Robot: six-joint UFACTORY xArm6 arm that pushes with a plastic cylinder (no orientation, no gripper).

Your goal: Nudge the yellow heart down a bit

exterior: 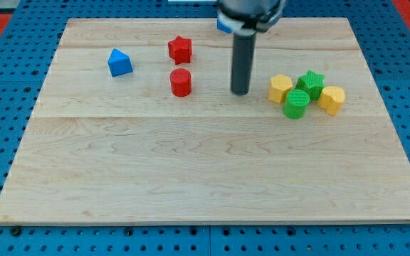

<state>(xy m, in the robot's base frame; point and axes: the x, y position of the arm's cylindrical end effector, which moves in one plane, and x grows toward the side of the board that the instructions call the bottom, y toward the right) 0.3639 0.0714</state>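
My tip (240,92), a bare dark rod end gripping nothing, rests on the pale wooden board (205,178). It stands left of the yellow heart-shaped block (331,99), with a yellow hexagonal block (280,88) between them.

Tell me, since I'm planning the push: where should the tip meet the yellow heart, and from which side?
Judging by its pose, press the top edge of the yellow heart, coming from the view's top. My tip sits to its left, beyond the green blocks, so it must circle above first.

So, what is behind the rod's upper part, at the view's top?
A small blue block shows beside the arm's dark housing, mostly covered, so its shape cannot be told. My tip rests left of the yellow block.
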